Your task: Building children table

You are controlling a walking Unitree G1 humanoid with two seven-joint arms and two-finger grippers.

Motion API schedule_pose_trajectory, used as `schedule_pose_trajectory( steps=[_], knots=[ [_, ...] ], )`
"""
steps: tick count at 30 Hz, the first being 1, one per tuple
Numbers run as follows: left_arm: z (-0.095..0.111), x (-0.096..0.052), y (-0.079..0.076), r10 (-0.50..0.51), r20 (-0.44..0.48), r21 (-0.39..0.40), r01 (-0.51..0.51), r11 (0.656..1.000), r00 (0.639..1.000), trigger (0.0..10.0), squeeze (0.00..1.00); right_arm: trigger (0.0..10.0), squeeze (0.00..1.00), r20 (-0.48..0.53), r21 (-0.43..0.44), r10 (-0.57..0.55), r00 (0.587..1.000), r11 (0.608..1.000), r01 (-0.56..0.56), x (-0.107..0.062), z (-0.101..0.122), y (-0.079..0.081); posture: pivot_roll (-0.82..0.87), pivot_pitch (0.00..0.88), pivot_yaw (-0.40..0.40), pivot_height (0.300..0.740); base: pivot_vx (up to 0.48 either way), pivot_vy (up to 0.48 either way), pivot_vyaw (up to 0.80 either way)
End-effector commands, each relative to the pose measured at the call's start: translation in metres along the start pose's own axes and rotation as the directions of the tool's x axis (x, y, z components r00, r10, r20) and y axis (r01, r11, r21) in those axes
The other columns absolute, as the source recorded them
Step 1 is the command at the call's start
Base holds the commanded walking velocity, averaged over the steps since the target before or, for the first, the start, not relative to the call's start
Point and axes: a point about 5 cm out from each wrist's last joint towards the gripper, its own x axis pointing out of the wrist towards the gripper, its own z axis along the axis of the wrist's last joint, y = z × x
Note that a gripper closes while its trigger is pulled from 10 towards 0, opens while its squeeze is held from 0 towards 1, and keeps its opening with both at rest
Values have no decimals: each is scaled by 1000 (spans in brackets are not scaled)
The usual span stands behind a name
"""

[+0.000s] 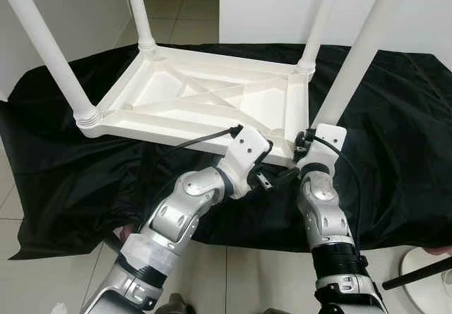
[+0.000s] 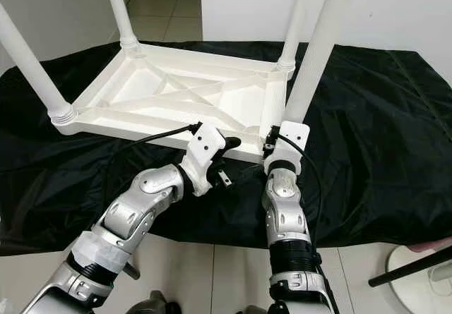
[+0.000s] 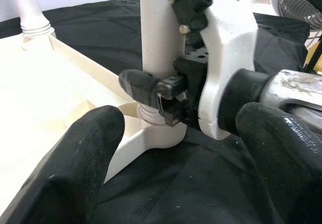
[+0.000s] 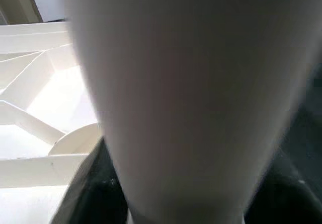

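Note:
A white plastic children's table (image 1: pixel 205 99) lies upside down on a black cloth (image 1: pixel 63 152), with its four legs pointing up. My right gripper (image 1: pixel 305 143) is shut around the base of the near right leg (image 1: pixel 357 60), just above its threaded socket (image 3: pixel 151 116). In the right wrist view this leg (image 4: pixel 191 93) stands right in front of the camera. My left gripper (image 1: pixel 274 177) hovers open in front of the same corner, close beside the right wrist, holding nothing. Its two black fingertips (image 3: pixel 75 163) are spread wide in the left wrist view.
The cloth-covered surface ends near my arms, with tiled floor (image 1: pixel 233 279) below. A white round base (image 1: pixel 427 286) and a black rod (image 1: pixel 417 272) stand at the lower right. A fan (image 3: pixel 297 2) is behind. White walls rise beyond the table.

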Motion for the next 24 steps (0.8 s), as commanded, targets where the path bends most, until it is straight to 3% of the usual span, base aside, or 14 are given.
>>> schedule_pose_trajectory(
  steps=[1,10,12,14,15,18,22,23,24],
  knots=[
    [-2,0,3,16,-7,8,-16,1000,1000,10000,0,10000,1000,-27,23,29,999,999,-29,-4,-5,1,-19,0,10,740,0,0,0],
    [-2,1,3,14,-8,15,-13,1000,1000,10000,0,10000,1000,26,26,95,995,995,-95,-2,2,-11,-20,0,9,740,0,0,0],
    [-2,1,3,14,-8,19,-14,1000,1000,10000,0,10000,1000,34,-10,158,987,987,-157,0,2,-30,-19,0,10,740,0,0,0],
    [-1,1,3,13,-8,20,-13,1000,1000,10000,0,10000,1000,32,-33,196,980,980,-195,1,2,-37,-19,0,10,740,0,0,0],
    [-2,1,3,11,-9,22,-11,1000,1000,10000,0,10000,0,30,-42,256,966,966,-255,2,2,-44,-23,0,17,740,0,0,0],
    [-2,1,3,6,-11,24,-6,1000,1000,10000,0,10000,0,19,-70,350,936,935,-348,3,1,-49,-25,0,19,740,0,0,0],
    [-1,2,3,-3,-11,31,3,1000,1000,10000,0,10000,0,-21,-163,550,835,822,-546,2,1,-54,-32,0,36,740,0,0,0],
    [-1,2,3,-3,-11,31,3,1000,1000,10000,0,10000,0,-21,-163,550,835,822,-546,2,1,-54,-32,0,36,740,0,0,0],
    [-1,3,3,-7,-11,32,7,999,1000,10000,0,10000,0,-36,-179,579,814,798,-575,3,1,-53,-34,0,38,740,0,0,0]
  ],
)
